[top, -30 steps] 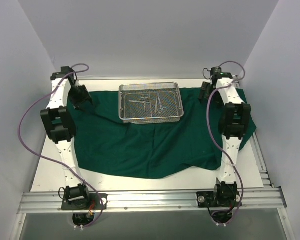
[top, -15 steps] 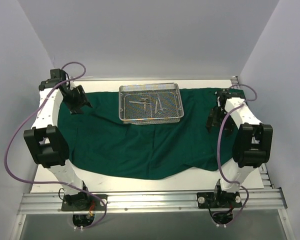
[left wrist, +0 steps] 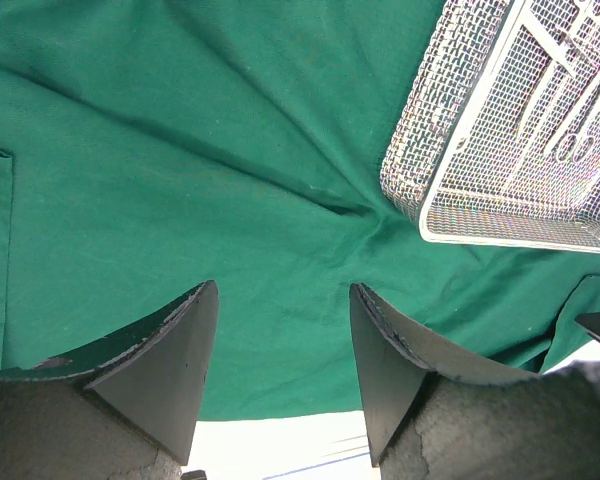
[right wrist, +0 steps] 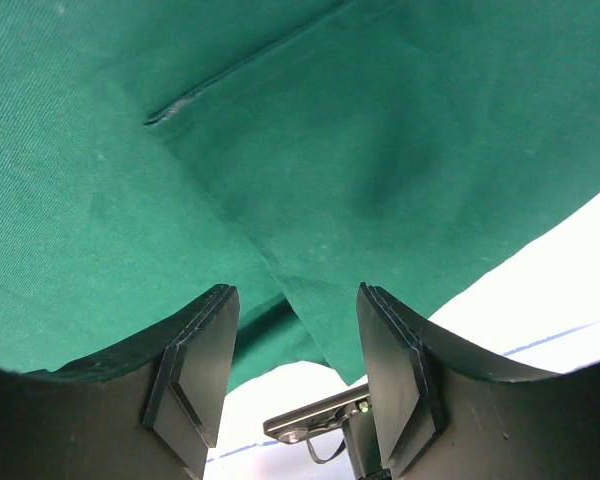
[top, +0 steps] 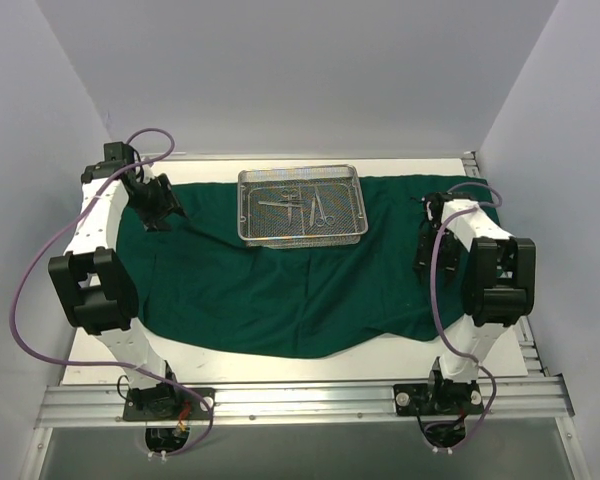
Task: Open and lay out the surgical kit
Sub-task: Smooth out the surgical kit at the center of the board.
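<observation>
Bench (top: 400, 360): carries the whole kit.

Drape (top: 280, 290): dark green, opened flat across most of the bench. The near hem is wavy and one flap (right wrist: 280, 150) is still doubled over at the right end.

Arms: over the last second both elbows have swung outward and folded back, away from the middle. The right arm has since drifted a little back in, its wrist lower than half a second ago.

Tray (top: 300, 240): wire mesh, on the far middle of the drape, unmoved throughout.

Left tool (top: 158, 210): released, fingers apart, nothing between them. It hangs over the cloth's left far part and has barely shifted.

Right tool (top: 427, 255): also released and empty, over the right hem by the fold.

Instruments (top: 300, 205): slim, silver, all still inside the tray.

Reading: unwrapping looks essentially done. What remains is probably flattening that right fold, then lifting the instruments out onto the cloth.
</observation>
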You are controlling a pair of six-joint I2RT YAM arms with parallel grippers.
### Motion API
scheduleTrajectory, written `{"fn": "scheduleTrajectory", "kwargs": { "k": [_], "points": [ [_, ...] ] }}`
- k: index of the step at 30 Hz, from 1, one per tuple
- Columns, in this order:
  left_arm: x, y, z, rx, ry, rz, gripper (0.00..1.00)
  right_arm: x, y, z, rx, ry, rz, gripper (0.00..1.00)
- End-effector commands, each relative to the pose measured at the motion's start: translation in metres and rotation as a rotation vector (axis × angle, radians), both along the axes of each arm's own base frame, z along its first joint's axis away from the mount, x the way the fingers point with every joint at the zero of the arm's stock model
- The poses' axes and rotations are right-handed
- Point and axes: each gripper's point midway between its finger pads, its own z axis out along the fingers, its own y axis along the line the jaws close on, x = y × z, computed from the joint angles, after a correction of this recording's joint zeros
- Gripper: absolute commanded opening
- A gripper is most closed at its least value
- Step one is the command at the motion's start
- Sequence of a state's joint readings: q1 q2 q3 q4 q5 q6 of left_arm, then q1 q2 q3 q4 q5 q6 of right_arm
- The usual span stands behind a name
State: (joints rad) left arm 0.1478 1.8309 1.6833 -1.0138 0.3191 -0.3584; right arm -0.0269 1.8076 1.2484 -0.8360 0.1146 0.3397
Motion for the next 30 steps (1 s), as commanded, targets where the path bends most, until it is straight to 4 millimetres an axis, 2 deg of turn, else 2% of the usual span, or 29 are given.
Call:
{"fn": "scheduleTrajectory", "kwargs": {
  "k": [1, 5, 24, 28, 30],
  "points": [
    [0.010, 0.000, 0.017, -0.005, -0.076, -0.010, 0.64, -0.019, 0.002, -0.003, -0.025, 0.076, 0.009, 0.51],
    [0.010, 0.000, 0.015, -0.009, -0.071, -0.013, 0.64, -0.030, 0.003, -0.011, -0.023, 0.103, 0.000, 0.51],
    [0.010, 0.003, 0.011, -0.012, -0.064, -0.012, 0.64, -0.038, -0.011, -0.023, -0.109, 0.165, -0.009, 0.45],
    [0.012, 0.004, 0.010, -0.015, -0.062, -0.011, 0.64, -0.038, -0.014, -0.022, -0.131, 0.166, -0.013, 0.35],
    [0.012, 0.003, 0.010, -0.017, -0.062, -0.011, 0.64, -0.038, -0.015, -0.023, -0.138, 0.163, -0.015, 0.34]
  ]
}}
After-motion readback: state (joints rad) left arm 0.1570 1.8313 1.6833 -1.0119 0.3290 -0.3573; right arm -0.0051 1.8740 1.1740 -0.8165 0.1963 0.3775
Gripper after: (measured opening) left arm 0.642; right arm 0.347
